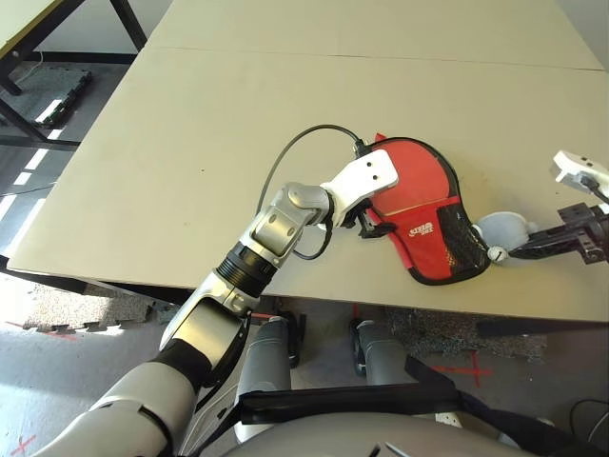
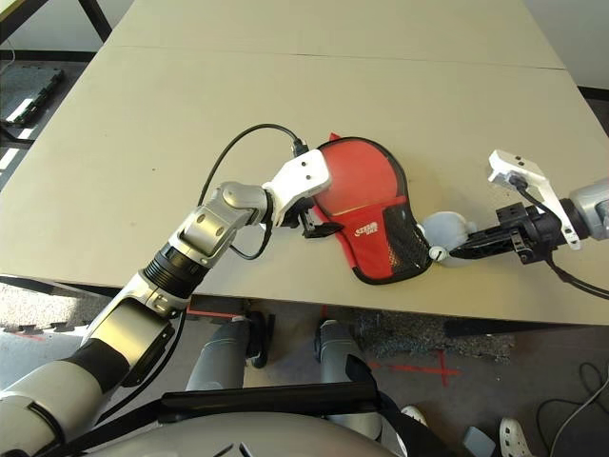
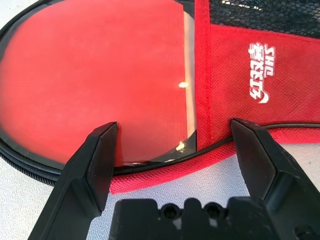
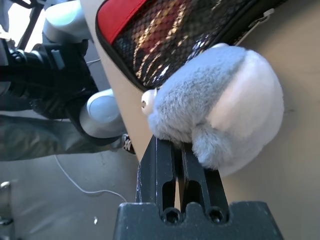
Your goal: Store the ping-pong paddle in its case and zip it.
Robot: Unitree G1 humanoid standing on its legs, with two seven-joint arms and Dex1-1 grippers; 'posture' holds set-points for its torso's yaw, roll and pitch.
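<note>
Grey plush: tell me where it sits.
The grey plush lies on the table near its front edge, right of the case, at the right claw tips.

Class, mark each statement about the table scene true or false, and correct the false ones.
1. The left gripper has its jaws spread open at the edge of the red case. True.
2. The paddle's red face shows inside the open case. True.
3. The right gripper has its jaws wide open. False: they are shut.
4. A grey soft toy lies on top of the case's logo. False: it sits beside the case, by the mesh pocket, at the right gripper's tips.
5. The case lies on the floor. False: it lies on the table.
</note>
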